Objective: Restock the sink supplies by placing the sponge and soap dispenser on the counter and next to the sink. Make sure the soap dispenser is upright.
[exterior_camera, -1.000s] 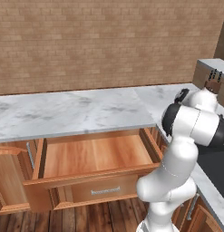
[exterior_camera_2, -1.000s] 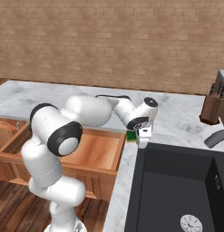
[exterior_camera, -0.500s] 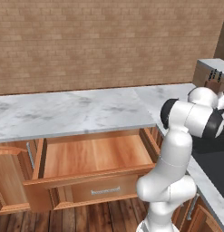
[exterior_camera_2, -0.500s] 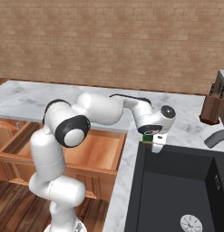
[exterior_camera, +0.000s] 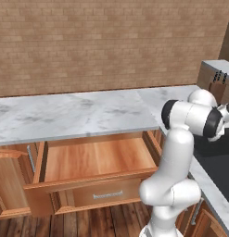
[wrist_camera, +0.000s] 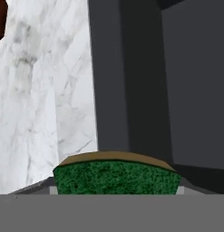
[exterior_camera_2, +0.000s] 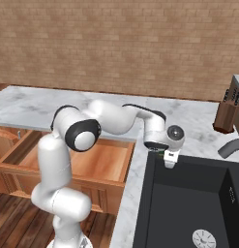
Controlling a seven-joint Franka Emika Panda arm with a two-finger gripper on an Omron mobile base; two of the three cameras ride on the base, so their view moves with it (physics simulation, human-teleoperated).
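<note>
Hand view showed one sponge [wrist_camera: 115,176] nearest the camera at 6 o'clock, dark green with a brown upper edge, clamped in the claw. Beyond it, the dark rim of the sink [wrist_camera: 127,81] ran toward 12 o'clock, with the white veined table [wrist_camera: 41,90] on its 9 o'clock side and the deeper basin toward 3 o'clock.

In the right base view, one white arm rose at 7 o'clock and reached across to the picture's middle, where the claw [exterior_camera_2: 169,156] hung at the sink's [exterior_camera_2: 188,203] far left corner, just over the line where basin met table [exterior_camera_2: 198,121]. A sliver of green sponge [exterior_camera_2: 162,152] peeked out beside the claw. One open wooden drawer [exterior_camera_2: 99,162] lay at 9 o'clock below the slab. One knife block [exterior_camera_2: 227,109] stood farther off at 3 o'clock.

The left base view showed one drawer [exterior_camera: 92,159] pulled out.
</note>
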